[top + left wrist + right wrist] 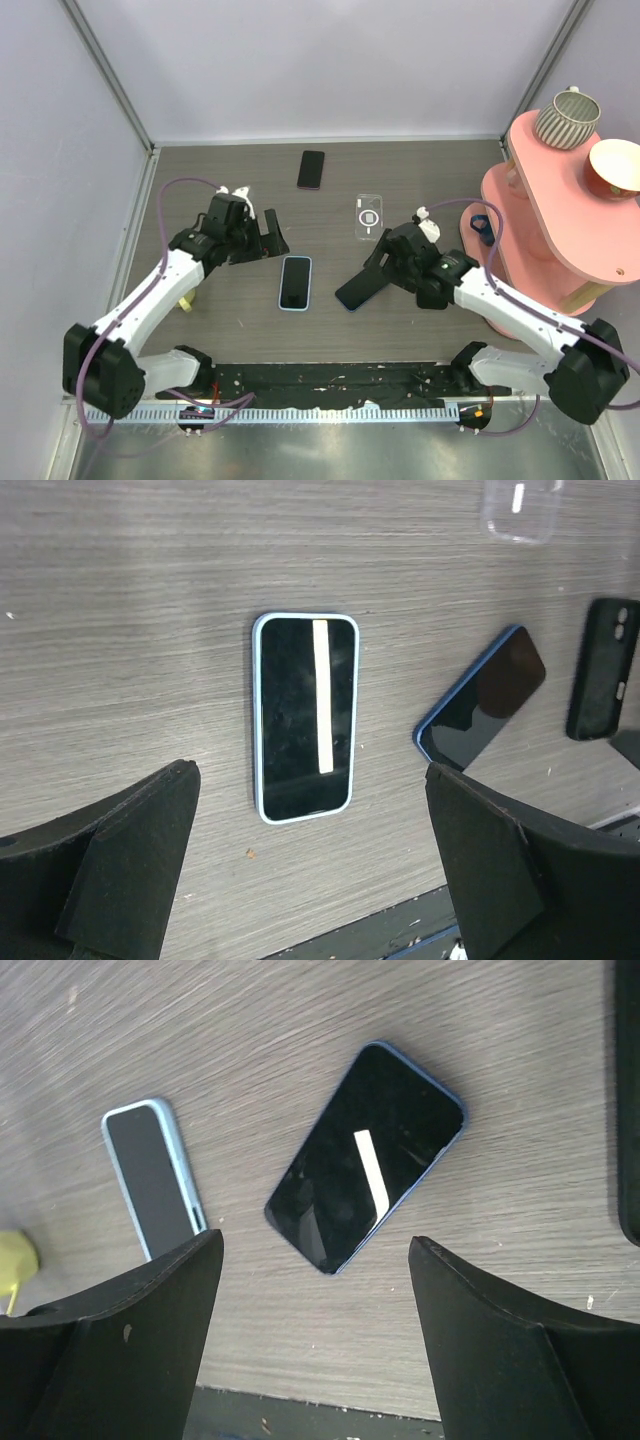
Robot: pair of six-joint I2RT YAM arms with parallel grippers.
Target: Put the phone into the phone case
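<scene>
**Left gripper** [308,775]: jaws spread wide and holding nothing. It hovers over the light-blue phone [305,717], which lies flat and face up directly under it.

**The phone** [365,1155]: dark slab lying flat on the table [200,180]. It is set diagonally under the right gripper, and the light-blue phone is near on that gripper's left side.

**Right gripper** [315,1245]: jaws apart, empty, poised above the phone and not touching it.

**The phone case** [369,217]: clear shell lying flat, just beyond the right gripper and empty.

**Step, as judged:** pick-up of the phone, not yet made.

**Next move:** turn the wrist to suit the diagonal, descend, and close across the long edges. A flat slab offers little edge to catch.

**Room:**
- Bare table lies between the phone and the case.
- The pink shelf [540,200] stands to the right arm's outer side.
- The table's near edge is close behind.
</scene>
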